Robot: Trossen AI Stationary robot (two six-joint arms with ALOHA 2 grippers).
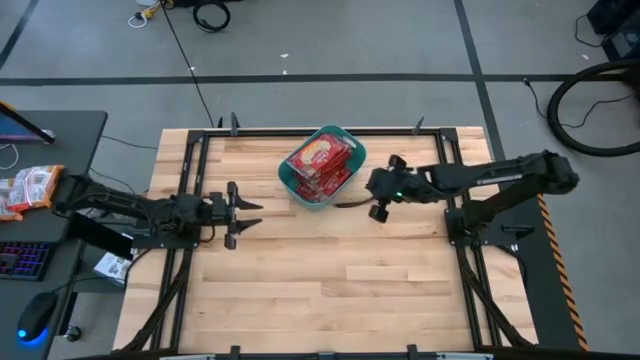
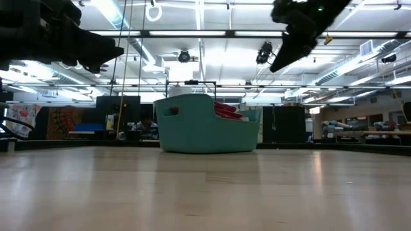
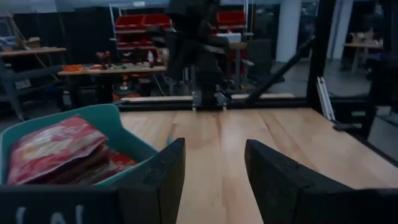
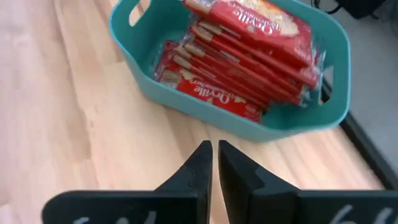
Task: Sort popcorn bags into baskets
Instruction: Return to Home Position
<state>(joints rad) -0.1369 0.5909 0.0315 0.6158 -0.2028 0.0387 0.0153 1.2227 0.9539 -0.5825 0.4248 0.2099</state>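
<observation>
From above, the teal basket [image 1: 287,178] sits angled by the middle of the counter's [image 1: 330,290] far edge, with the red popcorn bags [image 1: 322,160] stacked inside it. The left gripper [image 1: 258,214] hovers toward the left edge, spread wide and empty. The right gripper [image 1: 370,185] is just beside the basket, pinched narrow and holding nothing. At counter level the basket [image 2: 209,131] stands flat, with bags [image 2: 226,110] poking above its rim and both arms raised overhead. The left wrist view shows wide-set fingers [image 3: 161,180] with the basket [image 3: 130,140] near them. The right wrist view looks past nearly touching fingers [image 4: 196,171] onto the packed basket [image 4: 146,78].
</observation>
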